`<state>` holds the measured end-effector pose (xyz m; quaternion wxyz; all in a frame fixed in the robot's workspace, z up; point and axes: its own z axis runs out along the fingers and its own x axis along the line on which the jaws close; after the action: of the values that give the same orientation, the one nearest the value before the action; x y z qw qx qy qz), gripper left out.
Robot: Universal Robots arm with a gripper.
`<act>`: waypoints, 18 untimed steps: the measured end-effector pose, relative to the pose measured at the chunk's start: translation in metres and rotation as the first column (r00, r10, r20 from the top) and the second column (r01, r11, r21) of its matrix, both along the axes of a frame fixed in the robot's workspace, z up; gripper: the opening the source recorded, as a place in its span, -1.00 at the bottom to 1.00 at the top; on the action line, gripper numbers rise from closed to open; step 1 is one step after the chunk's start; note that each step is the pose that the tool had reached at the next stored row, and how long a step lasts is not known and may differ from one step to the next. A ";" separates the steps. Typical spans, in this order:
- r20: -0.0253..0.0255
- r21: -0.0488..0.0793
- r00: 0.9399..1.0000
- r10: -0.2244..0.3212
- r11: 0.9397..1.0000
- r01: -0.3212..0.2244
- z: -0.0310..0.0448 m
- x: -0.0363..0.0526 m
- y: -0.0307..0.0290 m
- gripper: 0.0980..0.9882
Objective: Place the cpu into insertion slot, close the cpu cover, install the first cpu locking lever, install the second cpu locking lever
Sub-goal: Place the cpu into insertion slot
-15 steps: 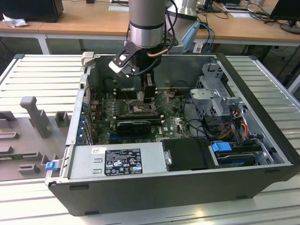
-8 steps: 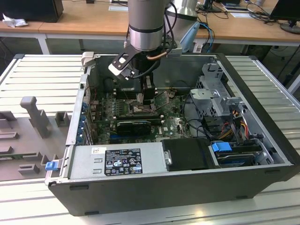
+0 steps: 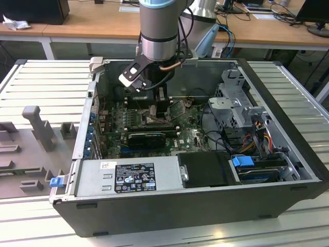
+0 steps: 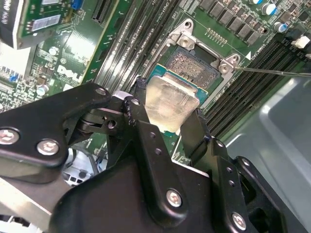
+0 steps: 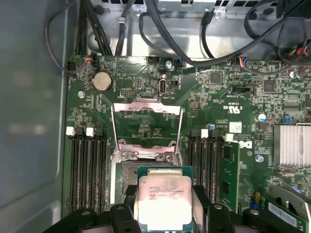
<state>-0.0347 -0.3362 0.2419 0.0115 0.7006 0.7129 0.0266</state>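
My gripper (image 4: 167,116) is shut on the cpu (image 4: 171,99), a flat square chip with a pale metal top, one black finger on each side. It hangs partly over the insertion slot (image 4: 194,65), whose dark contact field shows beyond the chip's edge. In the first wrist view the cpu (image 5: 164,199) sits between the fingers of the gripper (image 5: 165,206), just short of the insertion slot (image 5: 127,174). The cpu cover (image 5: 146,103) stands flipped open past the slot. A thin metal lever (image 4: 272,72) sticks out beside the socket. In the exterior view the gripper (image 3: 158,109) reaches down into the open computer case.
Long black memory slots (image 5: 87,165) flank the socket on both sides. A finned heat sink (image 5: 291,145), a coin battery (image 5: 102,81) and cable bundles (image 5: 194,43) surround it. The power supply (image 3: 133,177) and drive cage (image 3: 241,108) line the case walls.
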 end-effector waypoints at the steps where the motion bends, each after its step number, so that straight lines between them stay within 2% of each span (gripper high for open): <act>1: 0.000 0.000 1.000 0.000 1.000 0.000 -0.0023 -0.0006 0.0005 -0.03; 7: 0.000 0.000 1.000 0.000 1.000 0.000 -0.0135 -0.0059 0.0054 -0.03; 11: 0.000 -0.002 1.000 -0.004 1.000 0.004 -0.0193 -0.0063 0.0099 -0.03; 18: 0.000 -0.003 1.000 -0.026 1.000 0.026 -0.0293 -0.0072 0.0122 -0.03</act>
<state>-0.0419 -0.3239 0.2126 0.0130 0.7097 0.7039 0.0254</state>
